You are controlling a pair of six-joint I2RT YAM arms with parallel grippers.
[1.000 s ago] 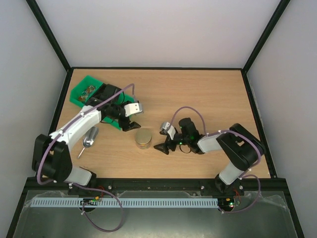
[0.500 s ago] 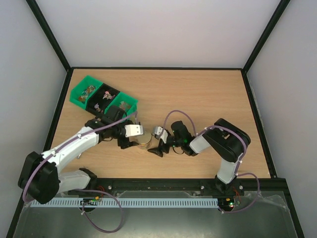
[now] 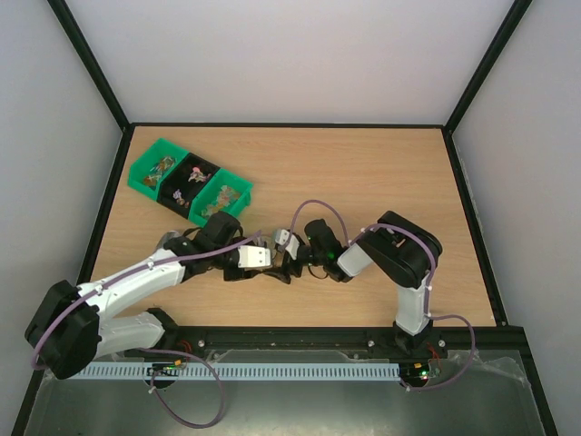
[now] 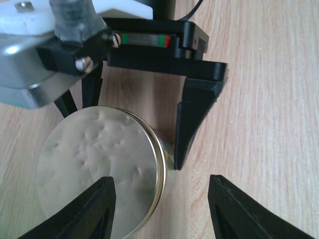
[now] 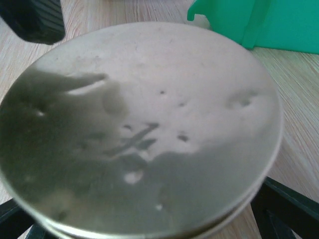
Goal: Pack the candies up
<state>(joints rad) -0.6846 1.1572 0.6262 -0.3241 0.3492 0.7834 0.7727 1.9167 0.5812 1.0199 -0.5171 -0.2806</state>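
On wooden table [image 3: 363,173], wide-open right hand [image 3: 280,264] straddles the tin [image 4: 99,169].

The top external camera sits above and behind the arm bases, looking down and forward over the whole table [image 3: 363,173] from far off. The left wrist camera looks steeply down past the left gripper [image 4: 160,178], close to the round metal lid [image 4: 99,169]. The right wrist camera is nearer still, facing across that lid, which fills its frame, toward a green bin [image 5: 269,25]. All three views share the lid; overhead it is mostly hidden.
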